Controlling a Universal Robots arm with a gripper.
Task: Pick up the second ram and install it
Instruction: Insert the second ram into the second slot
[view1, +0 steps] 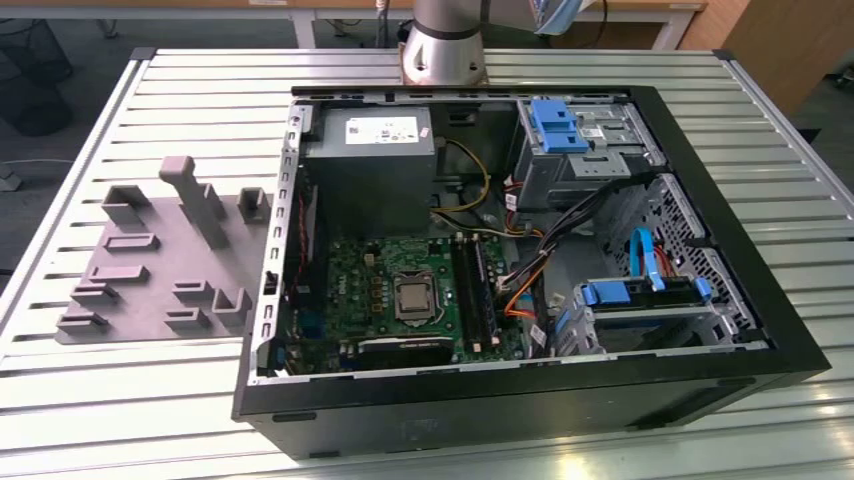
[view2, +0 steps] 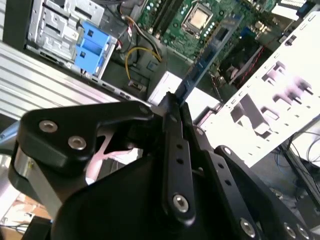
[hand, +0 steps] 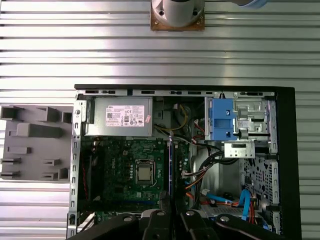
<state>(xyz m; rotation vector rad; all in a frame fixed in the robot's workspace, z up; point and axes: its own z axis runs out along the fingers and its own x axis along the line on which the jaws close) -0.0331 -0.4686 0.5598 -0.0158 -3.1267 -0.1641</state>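
The second ram is being pinched edge-on between the tool's closed fingers, as seen in the second wrist view, where the blue-green stick is projecting straight out beyond the fingertips toward the open computer case. In the first wrist view the stick is being shown end-on as a thin blue line just ahead of the tool, and it is being held above the motherboard, in line with the memory slots that lie beside the processor socket. The stick is not yet being seated; it is being carried clear of the board.

The step in hand is judged to be the carry and alignment over the slot, with the pick-up already done. A straight descent is being called for, with the stick kept parallel to the slot and its lower edge met squarely.

Farther from the tool, the power supply and the blue drive bracket are sitting within the case. Beyond the case wall, the grey parts fixture is resting on the slatted counter.
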